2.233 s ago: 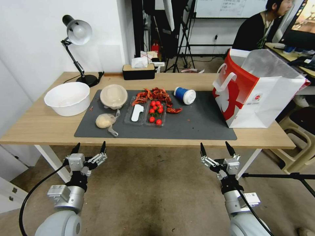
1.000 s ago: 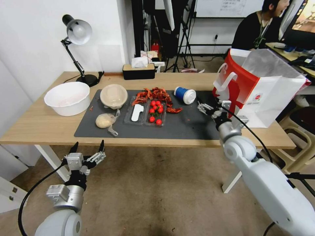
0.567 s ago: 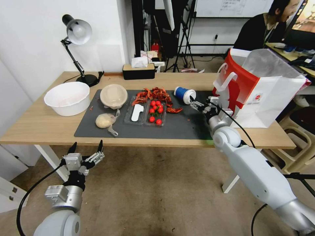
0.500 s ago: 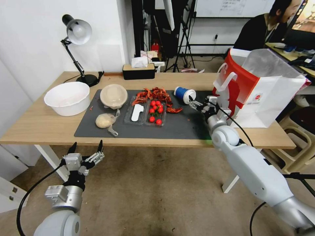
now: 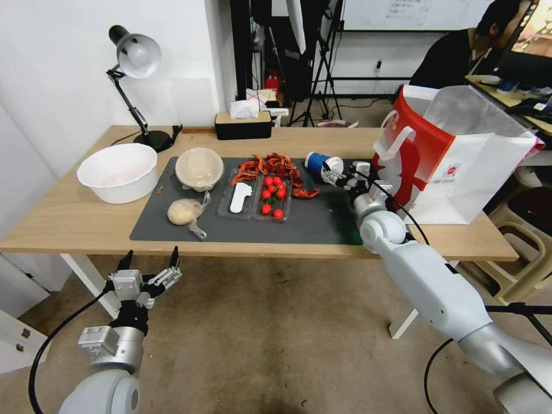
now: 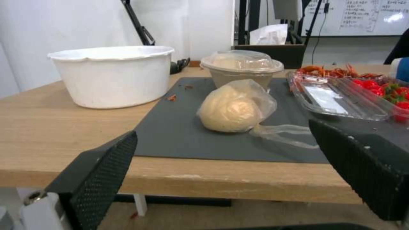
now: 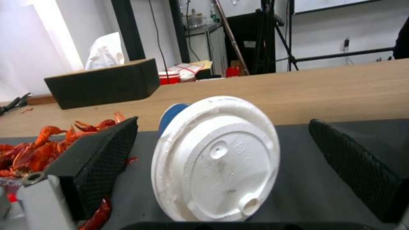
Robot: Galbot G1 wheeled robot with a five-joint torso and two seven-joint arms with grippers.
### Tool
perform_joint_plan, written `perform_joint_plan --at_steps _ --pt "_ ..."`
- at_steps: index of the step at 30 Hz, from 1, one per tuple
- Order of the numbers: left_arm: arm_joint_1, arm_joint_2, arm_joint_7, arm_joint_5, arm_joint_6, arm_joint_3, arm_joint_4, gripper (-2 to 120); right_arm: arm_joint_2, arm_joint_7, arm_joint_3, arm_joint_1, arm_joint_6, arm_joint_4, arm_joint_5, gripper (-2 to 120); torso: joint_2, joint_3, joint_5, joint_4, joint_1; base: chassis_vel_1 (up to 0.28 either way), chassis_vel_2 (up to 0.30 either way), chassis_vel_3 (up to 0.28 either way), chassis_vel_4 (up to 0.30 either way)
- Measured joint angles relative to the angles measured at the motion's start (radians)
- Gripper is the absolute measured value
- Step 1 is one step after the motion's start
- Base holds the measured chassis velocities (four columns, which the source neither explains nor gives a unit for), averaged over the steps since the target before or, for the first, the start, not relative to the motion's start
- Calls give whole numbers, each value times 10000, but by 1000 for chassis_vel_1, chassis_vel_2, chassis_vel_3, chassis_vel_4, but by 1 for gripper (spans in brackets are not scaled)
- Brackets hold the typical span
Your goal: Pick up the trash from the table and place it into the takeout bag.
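Head view: right gripper [image 5: 333, 174] out over the dark grey rectangular mat [image 5: 339, 221] of the long light-wood desk [image 5: 69, 221], fingers spread and nothing held, tips right at the white lid of the blue white-lidded cup [image 5: 319, 163], lying on its side between the heap of red crayfish shells [image 5: 270, 165] and the large red-and-white paper takeout bag [image 5: 454, 167]. Bag upright at the desk's right end, mouth open, just beside the working arm. Left gripper [image 5: 148, 270] parked low in front of the desk edge, fingers released, empty. Other trash resting on the mat: round beige lidded bowl [image 5: 199, 168], small clear bag with a beige lump [image 5: 184, 212].

Left wrist view: both black ribbed fingers [image 6: 102, 169] apart, short of the desk edge, facing the lump bag [image 6: 232, 110], the lidded bowl [image 6: 241, 68] and the large white bowl [image 6: 113, 75]. Nothing to do here for now.

Right wrist view: cup's lid [image 7: 217, 159] face-on and centred between the two open fingers [image 7: 106, 159], neither touching it. Best to push further forward so the pads pass the lid rim and close across the blue body, not the lid, likely to pop off or slip. Squeeze gently; probably thin-walled and prone to rolling aside toward the shells. Lift clear before swinging to the bag mouth.
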Motion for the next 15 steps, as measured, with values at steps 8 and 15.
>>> perform_joint_plan --at_steps 8,15 --pt "20 -2 -2 12 -9 0 0 100 130 -5 -132 165 8 -248 -20 100 1 0 0 0 0 0 0 0 0" --pt "41 -6 -5 17 -13 -7 -25 100 267 -5 -237 327 10 -526 -60 97 1 -1 0 0 -1 0 0 0 0"
